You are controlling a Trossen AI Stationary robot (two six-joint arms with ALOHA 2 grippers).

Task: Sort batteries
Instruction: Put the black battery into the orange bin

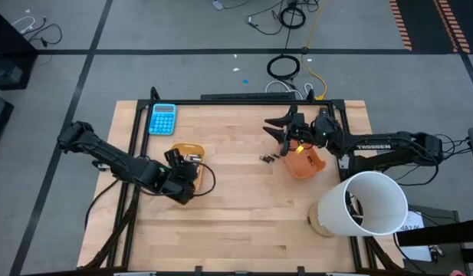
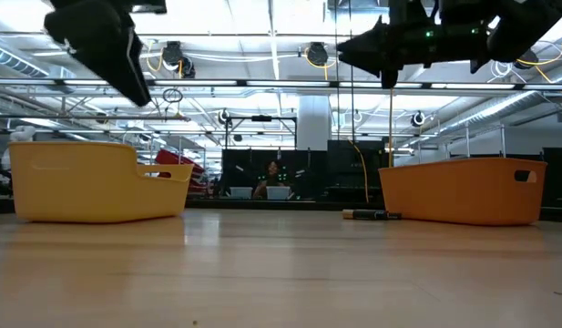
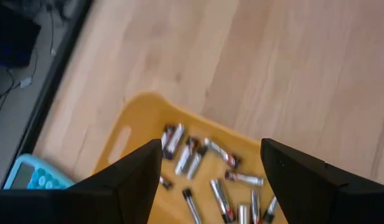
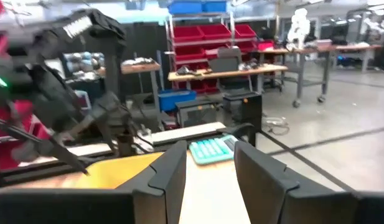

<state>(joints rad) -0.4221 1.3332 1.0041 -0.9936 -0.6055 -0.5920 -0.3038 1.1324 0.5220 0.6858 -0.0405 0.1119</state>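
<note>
Dark fingers point(image 3: 135, 180) of the left gripper point(image 1: 184, 178) are spread wide and empty above the yellow tray point(image 3: 132, 127) of batteries point(image 3: 207, 171). Three loose batteries point(image 1: 267, 159) lie beside the orange tray point(image 1: 305, 162), where the right gripper point(image 1: 280, 130), parted and empty, hovers; they could be rolled away if nudged.

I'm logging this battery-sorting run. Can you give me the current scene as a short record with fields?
left tool: open, empty, above the left yellow tray
left tray contents: batteries lying loose inside
right tool: open, empty, raised beside the right orange tray
loose batteries: on the table, left of the right tray
blue calculator: at the table's far left
white cylinder: standing near the right edge
</note>
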